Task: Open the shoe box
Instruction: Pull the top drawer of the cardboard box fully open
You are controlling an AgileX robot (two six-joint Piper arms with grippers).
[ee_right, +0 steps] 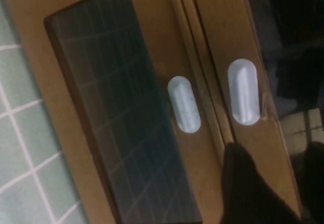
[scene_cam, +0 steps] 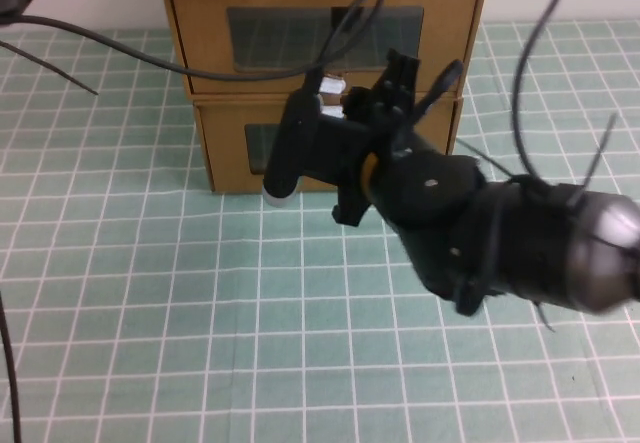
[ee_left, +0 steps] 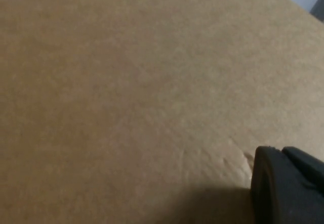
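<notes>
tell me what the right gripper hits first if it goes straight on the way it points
Probably the front of the upper shoe box, near the seam above the lower shoe box. The right gripper, fingers apart, looks close to it, though depth is unclear. The left gripper sits against plain cardboard.

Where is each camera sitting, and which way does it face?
High view: raised on the robot's side, looking down at the mat and two stacked shoe boxes; the right arm shows, right gripper open at their fronts.
Left wrist view: on the left arm, very close to plain cardboard; a corner of the left gripper shows.
Right wrist view: on the right arm, facing the box fronts, a window and two white tabs; a dark finger shows.
Shared: high and right wrist views both show those fronts.
</notes>
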